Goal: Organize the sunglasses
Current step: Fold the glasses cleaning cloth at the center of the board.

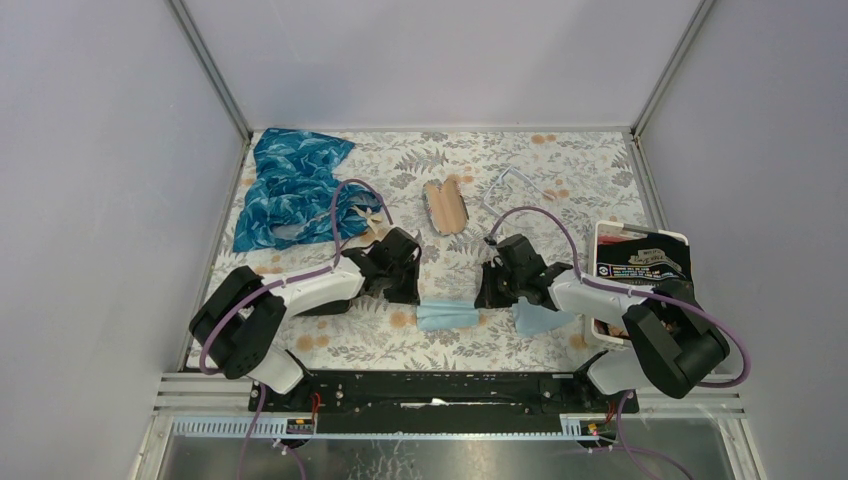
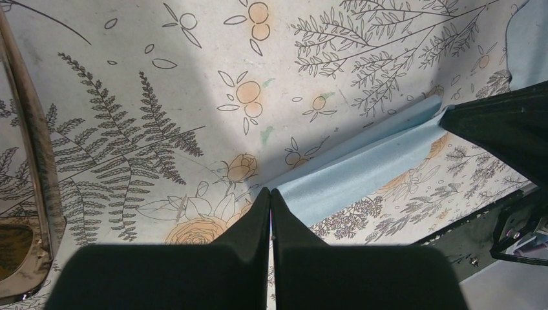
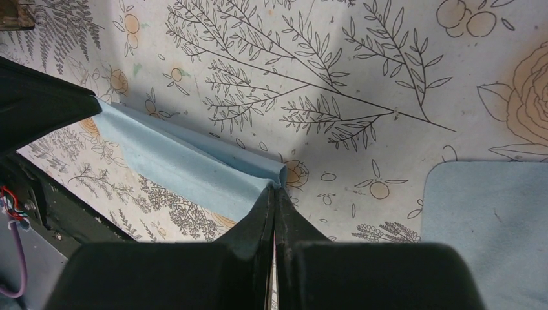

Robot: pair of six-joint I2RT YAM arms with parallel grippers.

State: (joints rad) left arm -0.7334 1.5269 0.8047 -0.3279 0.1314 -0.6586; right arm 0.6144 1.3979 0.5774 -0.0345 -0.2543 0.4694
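A light blue cloth (image 1: 447, 315) is stretched in a folded band between my two grippers. My left gripper (image 2: 270, 192) (image 1: 410, 298) is shut on the cloth's left corner (image 2: 362, 171). My right gripper (image 3: 276, 189) (image 1: 486, 298) is shut on the other end (image 3: 194, 168), and the fabric bunches at its tips. The sunglasses (image 2: 16, 194) show only at the left edge of the left wrist view as a thin dark rim around a brown-tinted translucent lens, lying on the table beside the left gripper. I cannot make them out in the top view.
A second light blue cloth (image 1: 540, 320) (image 3: 491, 232) lies under the right arm. An oval object with a tan inside (image 1: 445, 205) and clear-framed glasses (image 1: 520, 185) lie further back. A blue patterned fabric (image 1: 290, 190) sits at the back left, a white box (image 1: 680, 240) at the right.
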